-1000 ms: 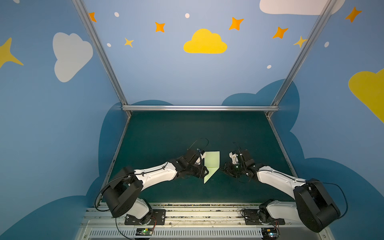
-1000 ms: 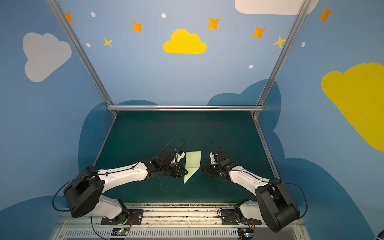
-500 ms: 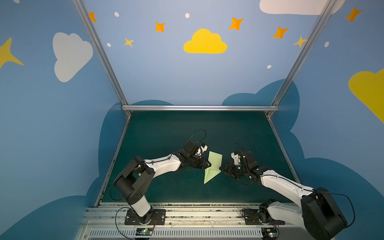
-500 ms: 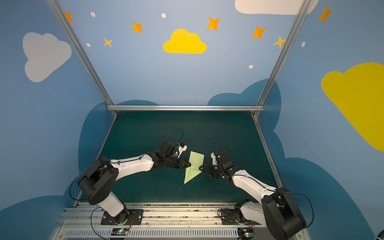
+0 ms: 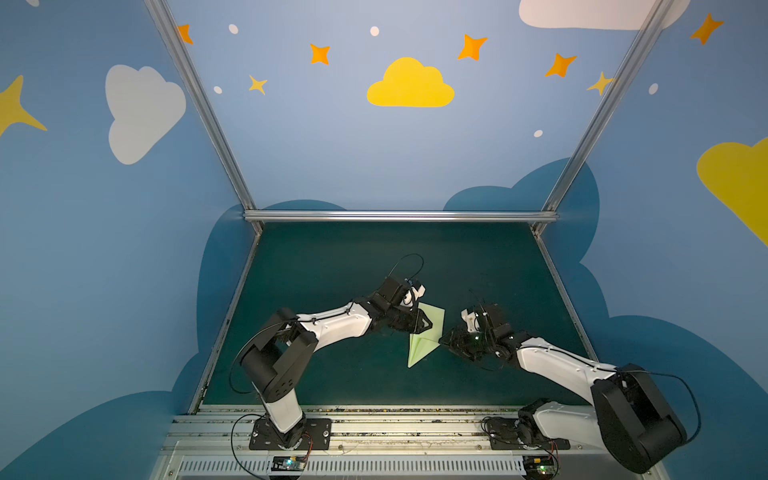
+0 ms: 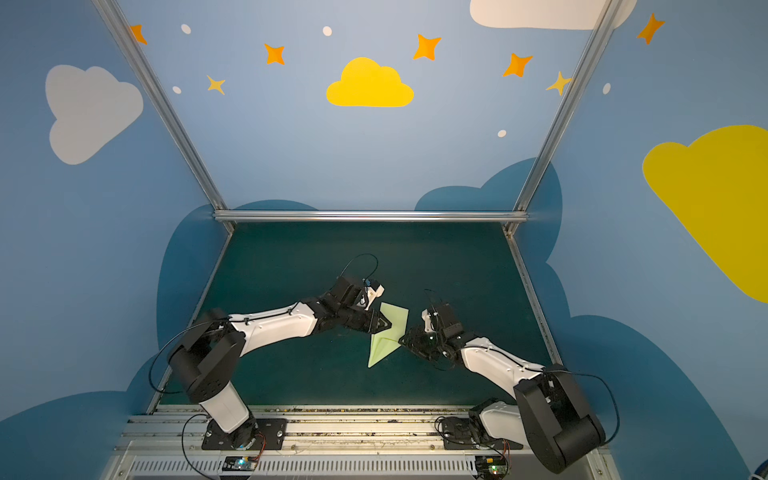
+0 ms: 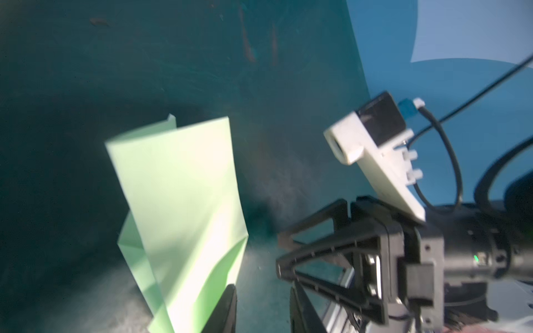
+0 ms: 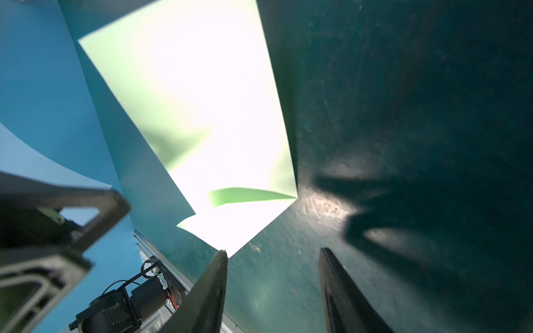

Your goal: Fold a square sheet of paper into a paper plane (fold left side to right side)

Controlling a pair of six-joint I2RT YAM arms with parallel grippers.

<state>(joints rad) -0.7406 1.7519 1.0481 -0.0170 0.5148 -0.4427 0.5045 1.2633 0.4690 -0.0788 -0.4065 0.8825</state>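
paper sheet point(image 5: 419, 350) sat mid counter point(image 5: 332, 270), one flap sticking up | left tool point(image 5: 423, 323) at its 9 o'clock, jaws apart, gripped nothing | right tool point(image 5: 445, 341) at 3 o'clock, released too

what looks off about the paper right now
The paper is not lying flat: its far half stands up off the mat beside the left gripper, with only the near tip down.

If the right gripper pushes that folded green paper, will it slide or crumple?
Likely floppy: one flap of the paper stands up curved, so it may buckle. Thin and probably light, it could skid across the mat.
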